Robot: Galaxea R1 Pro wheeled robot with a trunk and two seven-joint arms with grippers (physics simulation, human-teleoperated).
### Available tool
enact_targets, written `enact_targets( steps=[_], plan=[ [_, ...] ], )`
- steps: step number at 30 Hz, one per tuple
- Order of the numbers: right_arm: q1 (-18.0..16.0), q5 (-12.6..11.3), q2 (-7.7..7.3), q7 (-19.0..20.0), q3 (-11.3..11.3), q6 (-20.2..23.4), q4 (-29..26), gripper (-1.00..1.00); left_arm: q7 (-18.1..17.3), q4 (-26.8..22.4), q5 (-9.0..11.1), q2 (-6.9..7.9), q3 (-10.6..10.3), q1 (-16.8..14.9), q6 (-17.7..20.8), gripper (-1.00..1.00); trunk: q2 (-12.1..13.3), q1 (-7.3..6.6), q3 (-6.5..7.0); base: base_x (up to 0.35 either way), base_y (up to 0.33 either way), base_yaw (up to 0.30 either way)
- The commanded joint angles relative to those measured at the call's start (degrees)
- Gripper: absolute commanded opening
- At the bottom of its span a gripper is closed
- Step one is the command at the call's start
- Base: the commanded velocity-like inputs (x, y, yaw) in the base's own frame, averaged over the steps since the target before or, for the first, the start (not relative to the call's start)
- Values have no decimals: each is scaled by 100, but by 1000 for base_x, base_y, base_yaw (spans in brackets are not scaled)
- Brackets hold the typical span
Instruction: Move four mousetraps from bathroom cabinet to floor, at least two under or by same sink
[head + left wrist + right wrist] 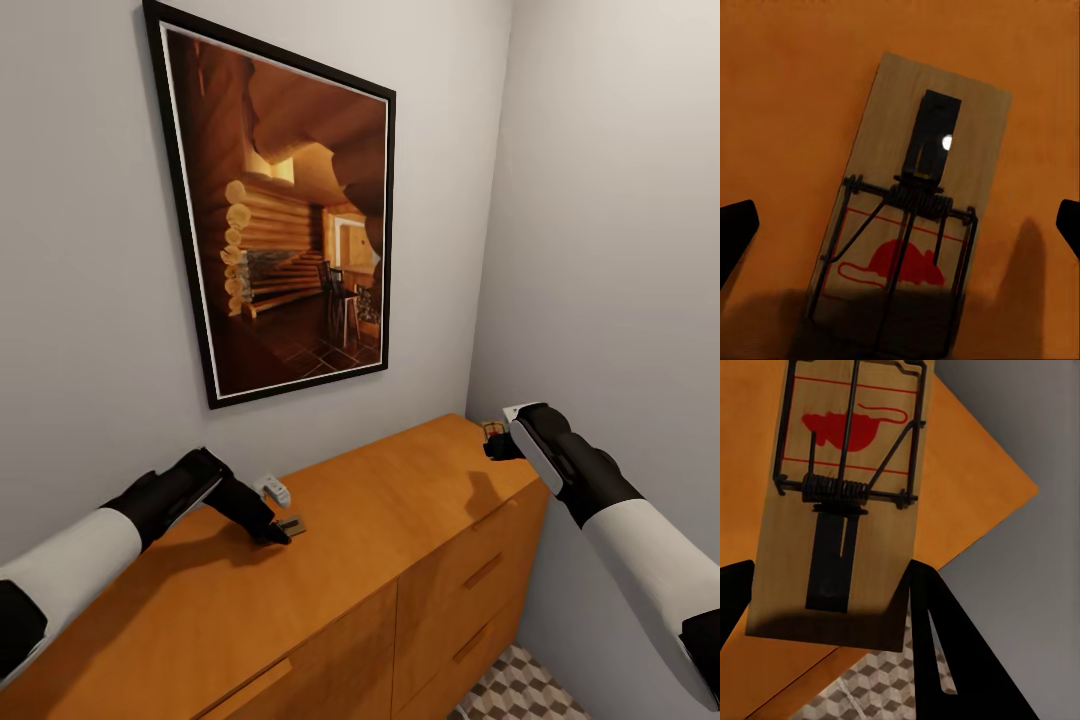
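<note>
Two traps are in play right now, one per arm. Nearest to me, the left gripper (pixel 281 531) is hanging just over a mousetrap (pixel 907 217) lying flat on the cabinet top (pixel 400 510); in the left wrist view its black fingertips (pixel 735 229) are sitting wide apart on either side of the board, clear of it, so I'm reading that hand as fully spread and holding nothing. I'm lining it up square over the trap because a flat board like this only gives me its two long edges to pinch. The small white piece showing near that trap, toward the wall, is part of my own left wrist. Further out, the right gripper (pixel 497 443) is working at the cabinet's far corner, and the right wrist view is showing a second mousetrap (pixel 844 502) running between its fingers (pixel 945 660), with one end poking past the cabinet edge over the bathroom floor (pixel 870 690). It's looking gripped, with the dark fingers hugging both sides of the board, but I can't tell for sure whether the pads are clamping or just bracketing it. My guess is I'm holding it off the edge to get finger clearance. The surface is smooth orange-brown wood, drawer fronts with bar handles (pixel 483 570) below. Cube-pattern tile is showing low at the cabinet's foot. Beyond, plain grey walls are meeting in a tight corner, with a framed log-cabin picture (pixel 290 215) hanging above the cabinet.
</note>
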Motion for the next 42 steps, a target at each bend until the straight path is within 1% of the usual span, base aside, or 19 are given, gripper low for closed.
enact_targets(
  steps=[1, 3, 8, 13, 20, 36, 42],
  plan=[
    [-7, -77, -7, -58, 22, 14, -5, -100, 21, 1, 79, -14, -35, -5, 65, 100, -4, 1, -9, 0, 0, 0],
    [-7, -77, -7, -57, 20, 14, -5, -100, 37, 37, 79, -67, -36, -5, 68, 100, -4, 1, -9, 0, 0, 0],
    [-7, -76, -7, -57, 18, 14, -5, -100, 58, 89, 79, -115, -36, -5, 71, 100, -4, 1, -9, 0, 0, 0],
    [-7, -75, -7, -57, 18, 14, -5, -100, 70, 144, 84, -124, -36, -5, 72, 100, -4, 1, -9, 0, 0, 0],
    [-7, -77, -7, -57, 18, 14, -5, -100, 73, 341, 81, -134, -36, -5, 59, 100, -4, 1, -9, 0, 0, 0],
    [-7, -83, -7, -57, 18, 14, -5, -100, 67, 434, 82, -125, -39, -5, 54, 100, -4, 1, -9, 0, 0, 0],
    [-7, -83, -7, -57, 25, 14, -5, -100, 67, 570, 85, -126, -42, -5, 44, 100, -4, 1, -9, 0, 0, 0]
  ],
)
